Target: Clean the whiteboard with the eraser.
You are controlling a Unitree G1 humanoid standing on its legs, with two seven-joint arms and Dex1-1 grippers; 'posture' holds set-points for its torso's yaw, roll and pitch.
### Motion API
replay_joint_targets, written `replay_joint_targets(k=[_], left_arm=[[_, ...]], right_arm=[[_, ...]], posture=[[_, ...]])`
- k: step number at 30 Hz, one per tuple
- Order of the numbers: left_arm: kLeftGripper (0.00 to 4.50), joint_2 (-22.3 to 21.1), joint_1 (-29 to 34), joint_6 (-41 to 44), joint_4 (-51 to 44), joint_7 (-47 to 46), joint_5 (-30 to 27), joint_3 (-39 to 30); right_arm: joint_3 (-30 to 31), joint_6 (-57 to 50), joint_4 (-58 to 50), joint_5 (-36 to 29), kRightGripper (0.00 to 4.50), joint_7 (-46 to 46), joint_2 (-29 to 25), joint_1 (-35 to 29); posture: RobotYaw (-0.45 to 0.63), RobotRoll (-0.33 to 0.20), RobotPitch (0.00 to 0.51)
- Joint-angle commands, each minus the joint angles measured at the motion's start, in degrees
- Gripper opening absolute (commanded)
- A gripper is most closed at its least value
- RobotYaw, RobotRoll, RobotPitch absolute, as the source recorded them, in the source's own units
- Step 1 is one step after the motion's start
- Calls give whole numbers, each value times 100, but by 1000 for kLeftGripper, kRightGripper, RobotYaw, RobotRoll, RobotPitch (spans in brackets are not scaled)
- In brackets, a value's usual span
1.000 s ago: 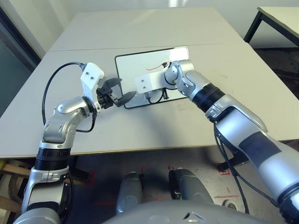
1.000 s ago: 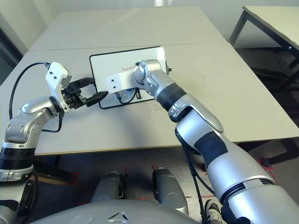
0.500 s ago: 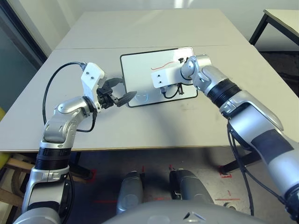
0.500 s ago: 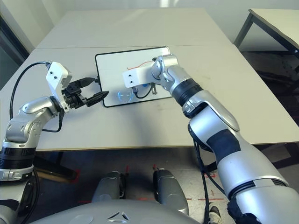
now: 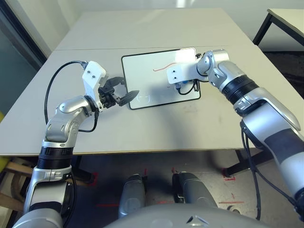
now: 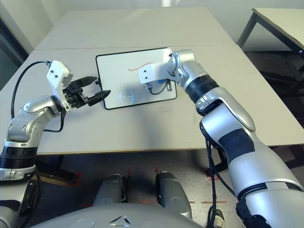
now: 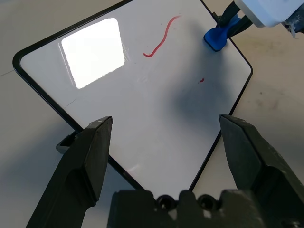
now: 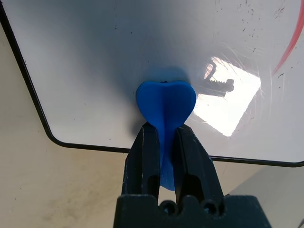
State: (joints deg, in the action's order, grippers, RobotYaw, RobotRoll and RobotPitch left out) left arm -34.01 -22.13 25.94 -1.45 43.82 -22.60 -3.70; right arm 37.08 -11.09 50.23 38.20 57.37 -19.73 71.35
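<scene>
Judging by its looks, the eraser [image 8: 166, 105] is light and slightly soft, best gripped at its narrow waist, where it is pinched by the right gripper [image 8: 166, 130] at the board's [image 5: 156, 88] right end. The left gripper [image 7: 166, 118] is spread at the left edge.

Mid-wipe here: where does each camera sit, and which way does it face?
Left eye and right eye: on the head, looking forward and down at the whiteboard; both forearms show.
Left wrist: on the left arm, looking along the open left gripper at the board; the right gripper shows too.
Right wrist: on the right arm, looking along its own gripper, shut on the eraser, with the board beyond.
Shared: both wrist views show the eraser, the board's black frame and red ink.
</scene>
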Motion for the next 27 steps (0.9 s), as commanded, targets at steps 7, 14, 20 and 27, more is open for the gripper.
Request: replay_joint_targets(k=[7, 14, 20, 27], left_arm=[[4500, -3, -21, -37, -7, 29, 74, 25], [4500, -17, 1, -19, -25, 25, 69, 11], [4500, -46, 17, -3, -42, 35, 64, -2], [4500, -65, 21, 23, -70, 28, 48, -10]], right_arm=[[51, -115, -228, 11, 176, 17, 226, -310], [-10, -353, -531, -45, 170, -93, 621, -388], [26, -487, -752, -20, 168, -103, 803, -517], [73, -586, -868, 9, 167, -95, 987, -594]], posture=[[-51, 0, 56], [-51, 0, 56], [-51, 0, 56], [-43, 0, 61]])
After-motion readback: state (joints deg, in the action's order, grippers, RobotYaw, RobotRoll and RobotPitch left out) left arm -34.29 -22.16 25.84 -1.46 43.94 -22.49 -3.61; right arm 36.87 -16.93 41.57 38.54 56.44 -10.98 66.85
